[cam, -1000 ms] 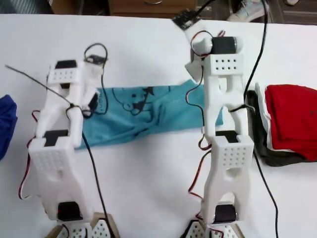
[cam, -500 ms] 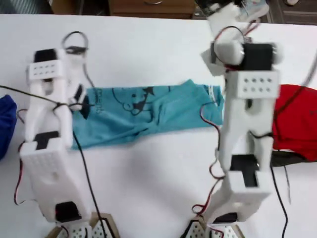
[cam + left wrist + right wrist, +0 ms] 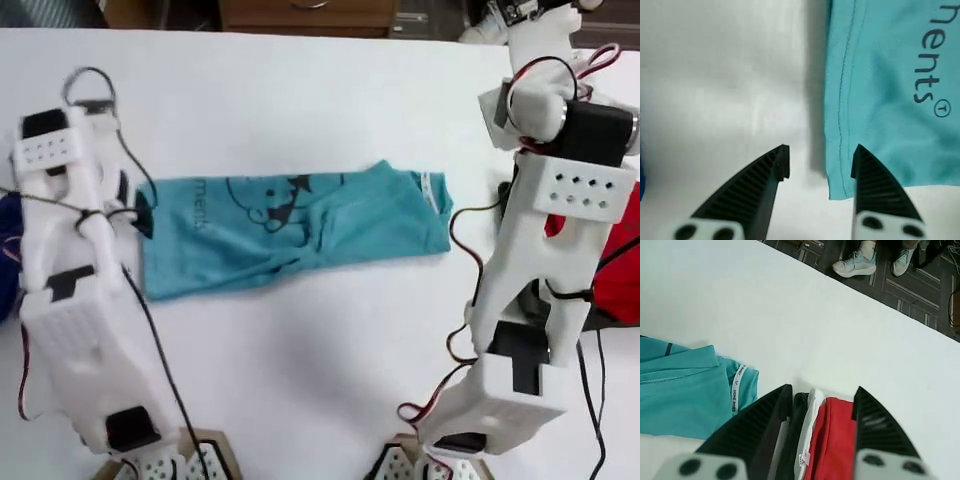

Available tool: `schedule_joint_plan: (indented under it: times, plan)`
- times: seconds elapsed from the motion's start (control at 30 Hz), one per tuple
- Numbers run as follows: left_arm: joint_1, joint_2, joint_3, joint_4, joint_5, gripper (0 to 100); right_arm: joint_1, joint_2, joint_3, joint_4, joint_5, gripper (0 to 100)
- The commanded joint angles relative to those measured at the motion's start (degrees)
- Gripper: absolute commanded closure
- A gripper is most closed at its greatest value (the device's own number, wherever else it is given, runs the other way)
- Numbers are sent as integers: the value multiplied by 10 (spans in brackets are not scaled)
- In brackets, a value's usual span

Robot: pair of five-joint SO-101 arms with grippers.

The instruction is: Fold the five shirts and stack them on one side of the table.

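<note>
The teal cotton shirt with a dark cartoon print (image 3: pixel 290 230) lies flat across the middle of the white table (image 3: pixel 300 380). It is folded lengthwise into a long band that runs from near the left edge toward the right, with its neck label at the right end. Its stitched hem is at the left end. There the left gripper (image 3: pixel 821 150) hangs just above the cloth with its jaws spread fairly wide and nothing between them. One finger is over the hem corner and the other is over bare table just beside it.

At the table's right edge is the pile of finished shirts. A folded red shirt (image 3: pixel 835 440) lies on top, a white layer (image 3: pixel 812 425) shows along its side, and a dark grey or black garment (image 3: pixel 799 415) is underneath. I cannot tell for certain whether the white is a separate shirt or only trim. The right gripper (image 3: pixel 822 388) is raised above the far side of this pile, open wide and carrying nothing. A strip of bare table separates the pile from the teal shirt's labelled end.

At the left edge, partly hidden by the left arm, a crumpled dark blue shirt (image 3: pixel 7 240) waits unfolded.

By my reading, about three of the five shirts are done and stacked on the right. The teal one is half folded and needs its crosswise folds before it goes on the pile. The blue one has not been started.
</note>
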Motion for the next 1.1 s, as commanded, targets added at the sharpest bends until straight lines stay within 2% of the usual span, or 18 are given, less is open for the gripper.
schedule_joint_plan:
  times: [0.0, 0.67, 0.97, 1.07]
  plan:
    - [22, 22, -36, -2, 21, 775, -8, -29, -3, -15, 1, 793]
    - [13, 175, -189, 29, -2, 775, -9, -29, -2, -16, 1, 793]
    - [12, 251, -198, 48, -56, 779, -9, -29, -2, -16, 1, 793]
    - [14, 253, -199, 48, -60, 844, -9, -29, -2, -16, 1, 793]
